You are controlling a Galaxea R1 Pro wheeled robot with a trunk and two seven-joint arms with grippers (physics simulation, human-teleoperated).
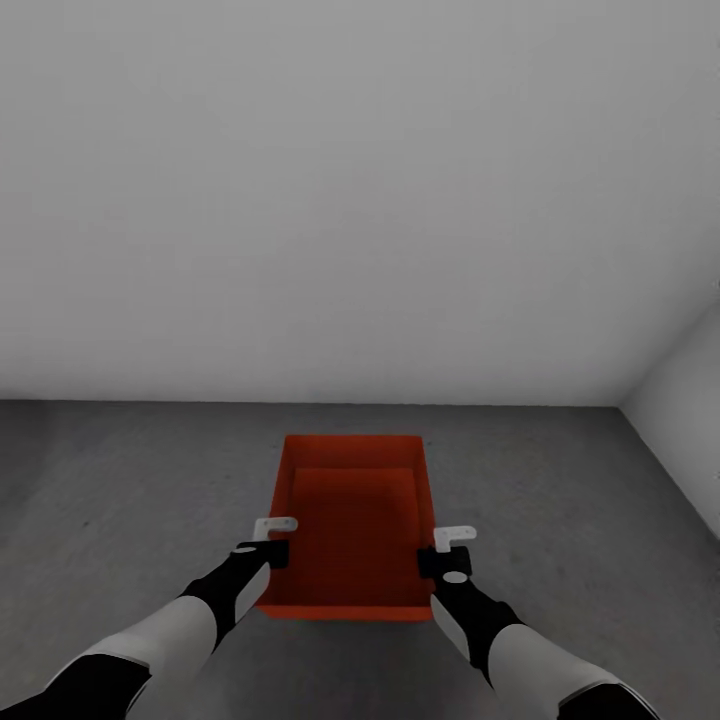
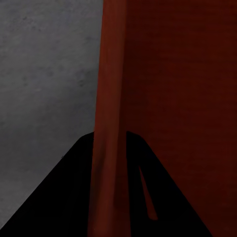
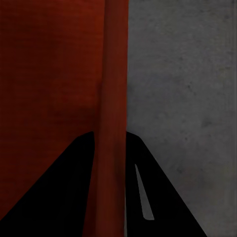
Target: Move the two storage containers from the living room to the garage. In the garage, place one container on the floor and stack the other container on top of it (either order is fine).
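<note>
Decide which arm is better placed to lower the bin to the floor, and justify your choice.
Neither alone: left gripper and right gripper each straddle a side wall of the bin, at matching spots over the floor. Lowering likely needs both together.

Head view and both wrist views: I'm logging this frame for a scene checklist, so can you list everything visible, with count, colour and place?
storage container: one, red-orange, open top, between the two grippers, out in front of the robot over the floor; whether it touches the floor cannot be told.
floor: one, dark grey mottled concrete, under and around the container.
walls: two, light grey, one straight ahead, one at the right, meeting in a corner.
left gripper: one, black, straddling the container's left wall.
right gripper: one, black, straddling the container's right wall.
</note>
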